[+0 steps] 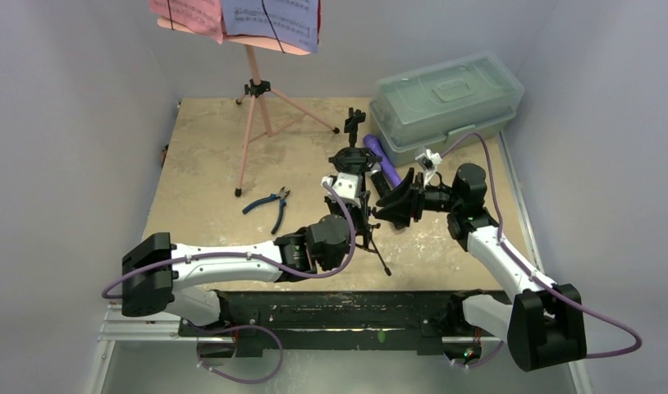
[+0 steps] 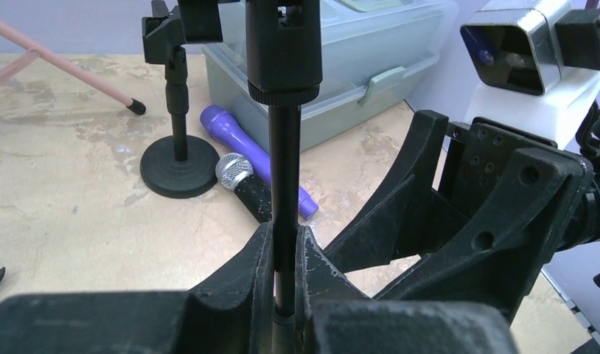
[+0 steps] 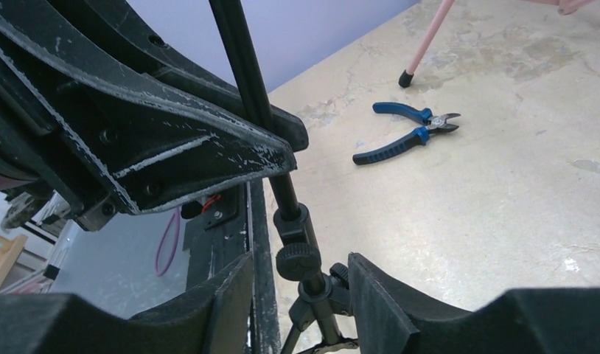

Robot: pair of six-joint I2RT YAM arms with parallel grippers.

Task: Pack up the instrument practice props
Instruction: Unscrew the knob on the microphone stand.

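Desk [image 1: 208,164]: beige top carrying every prop, with nothing packed yet by the look of it.
Pink music rack [image 1: 252,70]: standing on its tripod at the far left, music sheets [image 1: 273,20] on its panel.
Lidded box [image 1: 446,94]: shut, in the far right corner.
Left end effector [image 2: 284,243]: clamped tight on the thin shaft of the tripod mic support [image 2: 284,147], mid-desk.
Right end effector [image 3: 301,276]: jaws parted, gripping nothing, one finger on either side of the support's knobbed collar.
Key relation: the shaft's long axis runs through the left's grip and down between the right fingers — the right arm is nearer the collar, and a plain squeeze would likely catch it.
Round-base mic support [image 2: 179,158]: upright before the box, apart from both arms.
Purple mic [image 2: 227,125], silver-headed mic [image 2: 242,177]: lying touching, just beside that base.
Pliers [image 1: 279,198]: on the desk, left of the grippers — not a prop.
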